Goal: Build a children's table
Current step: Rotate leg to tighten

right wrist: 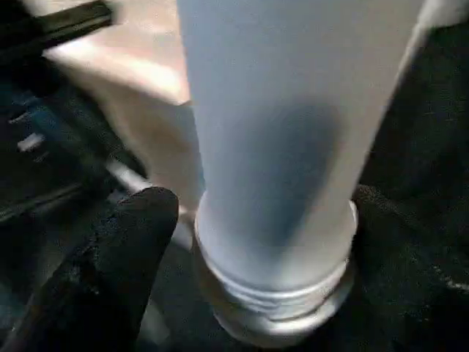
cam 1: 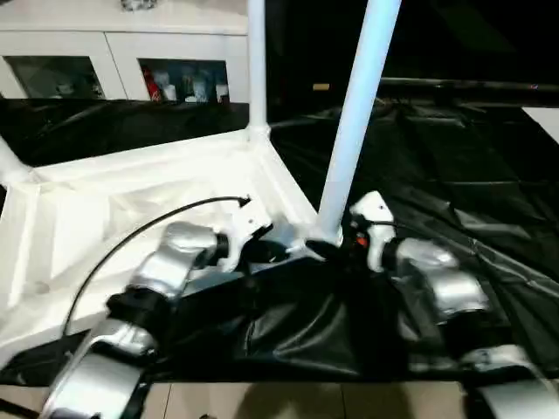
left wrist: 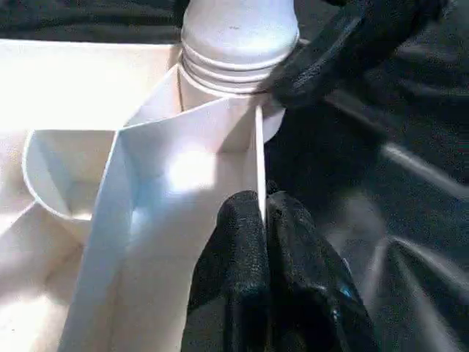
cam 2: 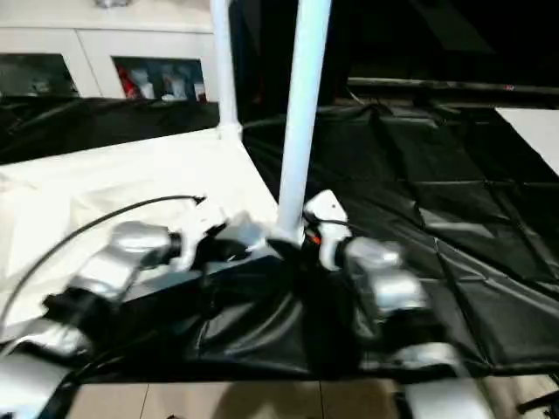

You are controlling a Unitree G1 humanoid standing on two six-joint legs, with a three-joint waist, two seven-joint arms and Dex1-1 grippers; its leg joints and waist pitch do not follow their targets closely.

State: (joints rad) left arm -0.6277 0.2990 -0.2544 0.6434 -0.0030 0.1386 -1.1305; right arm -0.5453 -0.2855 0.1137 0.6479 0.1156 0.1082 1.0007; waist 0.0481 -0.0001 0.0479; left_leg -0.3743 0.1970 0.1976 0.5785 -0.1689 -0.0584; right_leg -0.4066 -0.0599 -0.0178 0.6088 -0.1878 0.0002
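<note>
The children's table lies upside down on a black sheet, its ribbed white top (cam 1: 131, 209) facing up. One white leg (cam 1: 256, 61) stands in the far right corner socket. Another leg (cam 1: 354, 122) stands tilted in the near right corner socket (left wrist: 234, 66). A third leg's base (cam 1: 9, 161) shows at the far left. My left gripper (left wrist: 264, 220) is shut on the thin rim (left wrist: 259, 161) just beside that near corner. My right gripper (cam 1: 336, 240) is open around the near leg's base (right wrist: 271, 293), one finger (right wrist: 110, 271) standing beside the collar with a small gap.
A white glass-door cabinet (cam 1: 113, 61) stands behind the table top. The black sheet (cam 1: 437, 175) spreads wide to the right, with a dark bar (cam 1: 463, 87) across its back. Pale floor (cam 1: 262, 401) shows at the near edge.
</note>
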